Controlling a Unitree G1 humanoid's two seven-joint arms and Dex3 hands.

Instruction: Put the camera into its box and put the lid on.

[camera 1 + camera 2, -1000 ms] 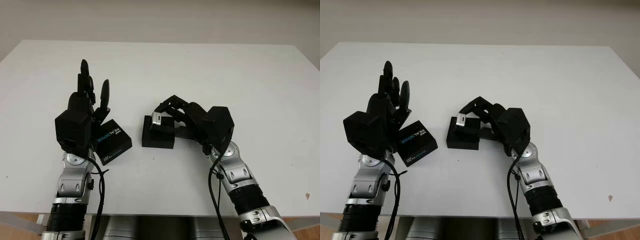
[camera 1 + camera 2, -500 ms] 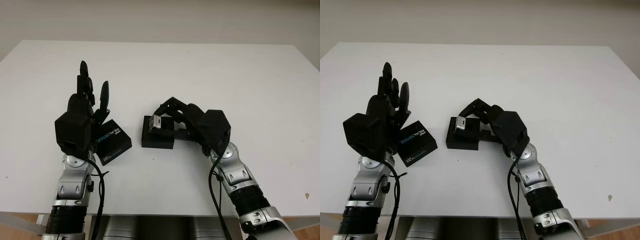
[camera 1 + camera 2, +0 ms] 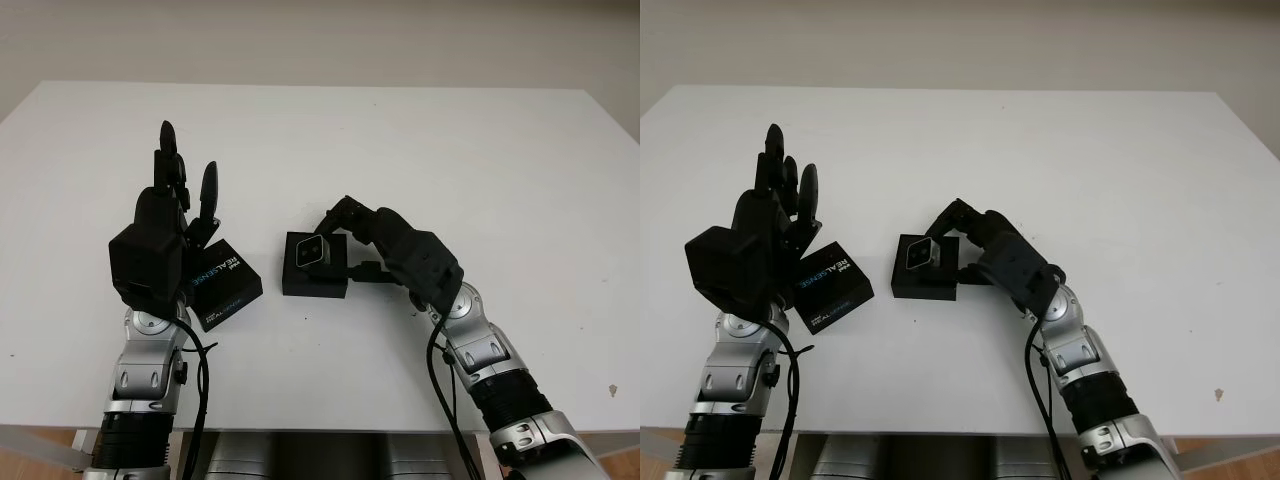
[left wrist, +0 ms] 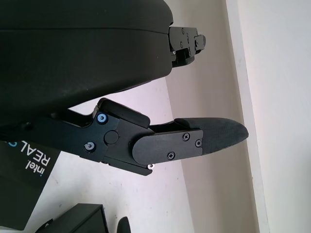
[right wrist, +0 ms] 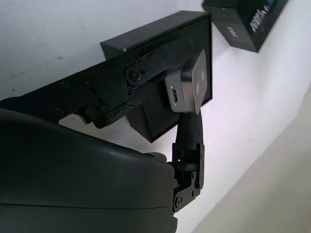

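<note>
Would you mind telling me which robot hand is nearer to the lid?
Left. The left robot hand hovers open right beside the lid; the right robot hand holds the camera over the box, farther away.

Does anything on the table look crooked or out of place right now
The lid lies askew beside the left hand, apart from the box. The camera is tilted over the box, pinched in the right hand, not yet seated.

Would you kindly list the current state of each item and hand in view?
camera: gripped by the right hand, over the open box, not yet seated.
box: open, no lid on.
lid: lying on the table, apart from the box.
right hand: shut on the camera.
left hand: open, raised beside the lid.
</note>
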